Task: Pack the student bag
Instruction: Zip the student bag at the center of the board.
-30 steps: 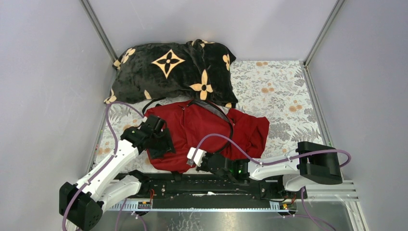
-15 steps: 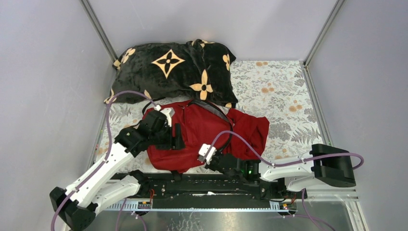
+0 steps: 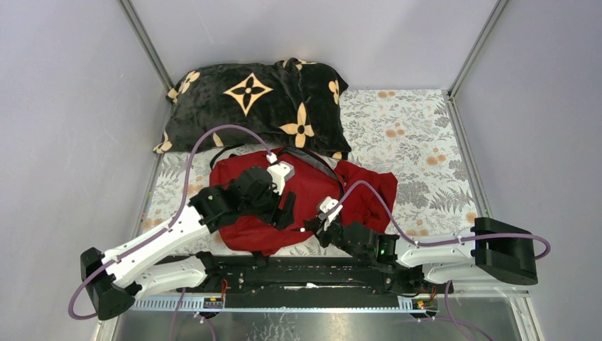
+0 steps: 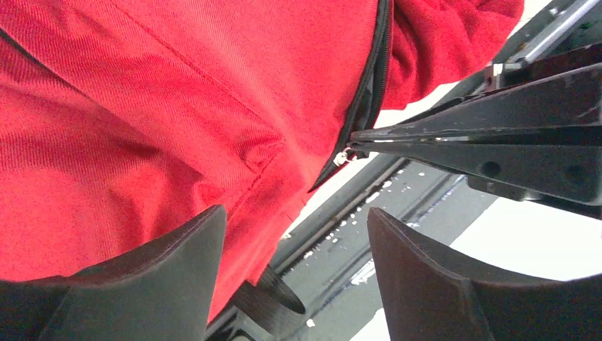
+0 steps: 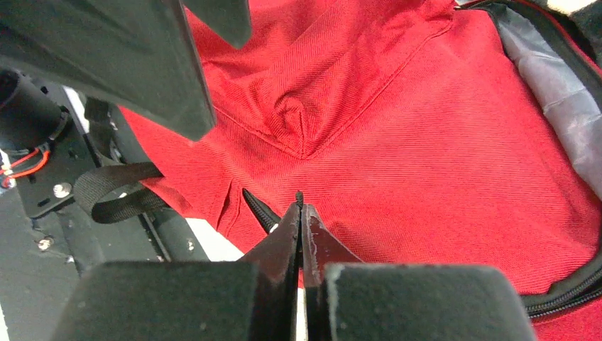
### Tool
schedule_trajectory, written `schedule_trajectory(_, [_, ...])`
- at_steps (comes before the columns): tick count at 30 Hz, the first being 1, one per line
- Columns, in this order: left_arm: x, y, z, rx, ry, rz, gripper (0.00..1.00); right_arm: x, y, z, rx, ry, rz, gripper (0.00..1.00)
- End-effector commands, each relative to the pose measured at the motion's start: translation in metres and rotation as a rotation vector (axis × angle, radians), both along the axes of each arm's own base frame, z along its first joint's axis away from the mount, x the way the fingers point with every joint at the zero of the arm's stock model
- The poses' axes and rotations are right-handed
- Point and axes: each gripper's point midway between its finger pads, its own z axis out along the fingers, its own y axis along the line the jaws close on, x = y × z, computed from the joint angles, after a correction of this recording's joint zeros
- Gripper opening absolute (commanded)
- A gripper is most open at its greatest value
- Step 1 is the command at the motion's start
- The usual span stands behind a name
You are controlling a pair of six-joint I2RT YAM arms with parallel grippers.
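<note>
The student bag (image 3: 307, 187) lies flat on the table (image 3: 419, 135), near its front edge and close to the bases of the 2 arms. Behind it, touching its far edge, is a black pillow (image 3: 255, 99) with tan flowers. A darker red cloth (image 3: 373, 192) lies against the right side of the bag.

The left gripper (image 4: 297, 217) hovers over the left half of the bag. Its 2 fingers are apart and nothing is between them; below the gap I see red fabric and the dark rail at the table edge.

The right gripper (image 5: 299, 209) is at the near edge of the bag, low over the fabric. Its 2 fingers are pressed fully together. The tips meet exactly at the end of a black zipper (image 4: 374, 71), and in the left wrist view a small metal piece (image 4: 343, 158) sits just at these tips. I cannot tell whether this piece is really pinched or only touched.

A black strap (image 5: 113, 195) makes a loop at the bag's near corner, and a grey lining (image 5: 546, 78) shows at the far side of the bag.
</note>
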Motion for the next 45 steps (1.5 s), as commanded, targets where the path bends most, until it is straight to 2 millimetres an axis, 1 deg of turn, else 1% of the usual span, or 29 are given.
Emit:
schedule_trajectory(1, [0.016, -0.009, -0.007, 0.050, -0.206, -0.066, 0.79, 0.004, 0.006, 0.036, 0.189, 0.034, -0.018, 0.00])
schedule_trajectory(2, [0.018, -0.008, -0.010, 0.082, -0.256, -0.086, 0.78, 0.005, 0.005, 0.036, 0.195, 0.039, -0.024, 0.00])
schedule_trajectory(3, [0.017, -0.009, -0.010, 0.090, -0.265, -0.105, 0.79, 0.007, 0.005, 0.037, 0.200, 0.041, -0.029, 0.00])
schedule_trajectory(4, [0.015, -0.012, -0.006, 0.088, -0.291, -0.147, 0.80, 0.008, 0.004, 0.037, 0.202, 0.043, -0.033, 0.00])
schedule_trajectory(7, [0.003, -0.027, -0.001, 0.071, -0.384, -0.252, 0.82, 0.011, 0.001, 0.038, 0.216, 0.051, -0.049, 0.00])
schedule_trajectory(9, [-0.006, -0.036, -0.002, 0.068, -0.427, -0.324, 0.82, 0.013, -0.001, 0.040, 0.229, 0.056, -0.060, 0.00])
schedule_trajectory(10, [-0.006, -0.038, -0.004, 0.088, -0.465, -0.348, 0.82, 0.015, -0.003, 0.039, 0.232, 0.058, -0.067, 0.00])
schedule_trajectory(13, [-0.005, -0.035, -0.022, 0.195, -0.537, -0.412, 0.82, 0.017, -0.004, 0.042, 0.241, 0.056, -0.073, 0.00])
schedule_trajectory(16, [-0.008, -0.029, -0.047, 0.278, -0.527, -0.483, 0.82, 0.018, -0.004, 0.043, 0.243, 0.056, -0.079, 0.00])
schedule_trajectory(21, [-0.003, -0.023, -0.064, 0.345, -0.544, -0.484, 0.80, 0.020, -0.004, 0.047, 0.252, 0.052, -0.082, 0.00])
schedule_trajectory(22, [0.001, -0.020, -0.067, 0.365, -0.557, -0.464, 0.79, 0.020, -0.004, 0.048, 0.253, 0.051, -0.081, 0.00])
schedule_trajectory(25, [0.007, -0.014, -0.076, 0.397, -0.577, -0.439, 0.73, 0.020, -0.005, 0.048, 0.258, 0.050, -0.082, 0.00])
schedule_trajectory(27, [0.007, -0.013, -0.081, 0.405, -0.577, -0.430, 0.64, 0.021, -0.006, 0.047, 0.257, 0.051, -0.084, 0.00])
schedule_trajectory(28, [0.009, -0.011, -0.082, 0.412, -0.580, -0.419, 0.56, 0.020, -0.007, 0.047, 0.256, 0.052, -0.084, 0.00])
schedule_trajectory(29, [0.010, -0.008, -0.083, 0.422, -0.583, -0.403, 0.45, 0.021, -0.007, 0.046, 0.254, 0.052, -0.087, 0.00])
schedule_trajectory(31, [0.017, 0.000, -0.079, 0.447, -0.609, -0.354, 0.10, 0.021, -0.010, 0.045, 0.251, 0.051, -0.094, 0.00])
schedule_trajectory(32, [0.020, 0.003, -0.076, 0.457, -0.619, -0.331, 0.01, 0.022, -0.012, 0.044, 0.245, 0.053, -0.102, 0.00])
schedule_trajectory(34, [0.021, 0.007, -0.070, 0.460, -0.633, -0.320, 0.00, 0.024, -0.017, 0.040, 0.228, 0.054, -0.122, 0.00])
schedule_trajectory(37, [0.019, 0.013, -0.061, 0.446, -0.647, -0.319, 0.00, 0.032, -0.032, 0.033, 0.204, 0.044, -0.189, 0.00])
schedule_trajectory(39, [0.016, 0.016, -0.054, 0.429, -0.652, -0.330, 0.00, 0.041, -0.048, 0.029, 0.202, 0.038, -0.261, 0.00])
schedule_trajectory(45, [0.009, 0.032, -0.046, 0.433, -0.650, -0.351, 0.00, 0.067, -0.098, 0.026, 0.254, 0.043, -0.466, 0.00])
